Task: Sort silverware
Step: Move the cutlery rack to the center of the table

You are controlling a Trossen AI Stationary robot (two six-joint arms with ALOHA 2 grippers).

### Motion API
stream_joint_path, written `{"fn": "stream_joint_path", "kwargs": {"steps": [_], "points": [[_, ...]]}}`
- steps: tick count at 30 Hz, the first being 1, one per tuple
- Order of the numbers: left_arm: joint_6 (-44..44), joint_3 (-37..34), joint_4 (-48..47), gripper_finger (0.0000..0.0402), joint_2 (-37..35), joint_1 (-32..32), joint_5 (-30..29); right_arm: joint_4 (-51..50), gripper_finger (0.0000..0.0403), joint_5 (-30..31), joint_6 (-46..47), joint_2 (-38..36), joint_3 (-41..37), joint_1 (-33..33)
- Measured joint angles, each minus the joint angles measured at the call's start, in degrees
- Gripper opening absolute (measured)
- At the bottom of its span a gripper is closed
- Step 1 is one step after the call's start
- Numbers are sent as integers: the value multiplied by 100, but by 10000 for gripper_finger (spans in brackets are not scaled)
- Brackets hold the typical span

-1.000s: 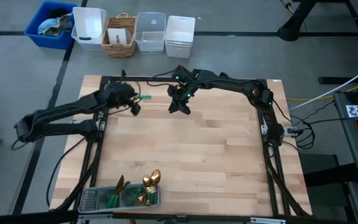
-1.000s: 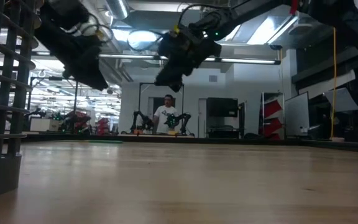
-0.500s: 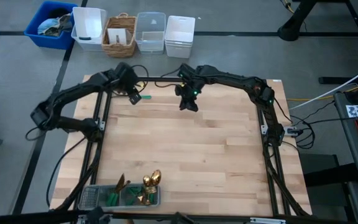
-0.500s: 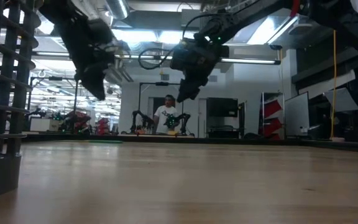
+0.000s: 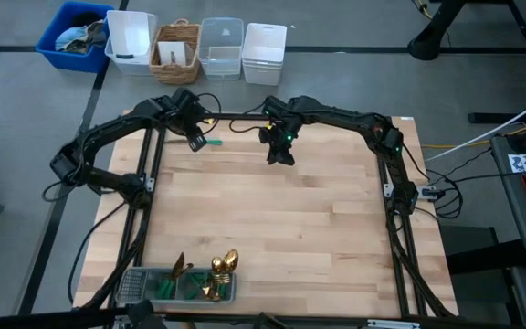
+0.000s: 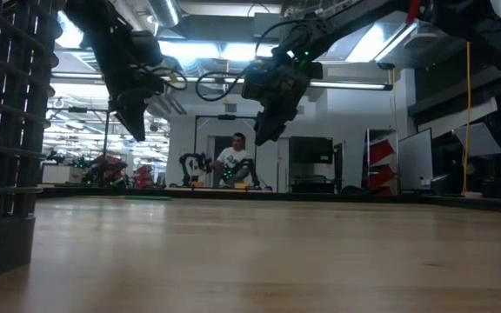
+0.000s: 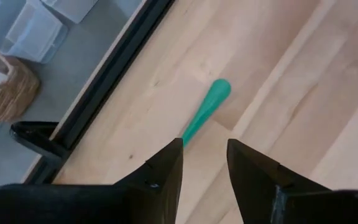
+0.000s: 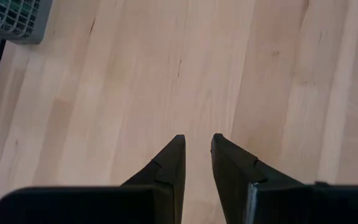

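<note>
One piece of silverware lies flat on the table near the far edge. Its teal handle shows, but its head is hidden behind my left finger. My left gripper hangs open above it, well clear of the table. My right gripper hovers to the right over bare wood, with a narrow gap between its fingers and nothing in it. More silverware, gold heads up, stands in the grey mesh tray at the near left edge.
Beyond the far edge stand a blue bin, white and clear bins and a wicker basket. A black frame rail runs along the far edge. The tray's corner shows in the right wrist view. A person stands far back in the room.
My left gripper has swung toward the table's far edge, tipping further downward, and now hangs over the teal handle. My right gripper has shifted a little toward the right edge and tipped further downward. The silverware on the table has kept its place.
</note>
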Motion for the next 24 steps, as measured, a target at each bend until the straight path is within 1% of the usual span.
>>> {"fn": "stream_joint_path", "kwargs": {"steps": [6,9,12,14,17,20,22,24], "points": [[104,430,-685,115,0,0,5,-35,78,2,-56,0,-2,-2],[151,631,-833,115,-4,0,5,-35,78,2,-91,0,-2,-4],[-40,706,-905,115,-4,0,32,-14,78,3,-207,0,-2,-2],[-207,709,-1186,115,-4,0,232,139,78,3,-257,0,-4,-1],[-391,709,-1742,115,-4,-10,765,724,78,4,-173,0,-4,20],[-603,709,-2051,115,-4,-21,1216,1609,78,139,208,0,-4,73],[-709,706,-2033,115,-32,-22,1391,2237,78,362,413,0,-4,122],[-670,705,-1912,115,-134,-22,1462,2770,78,741,460,0,-4,211]]}}
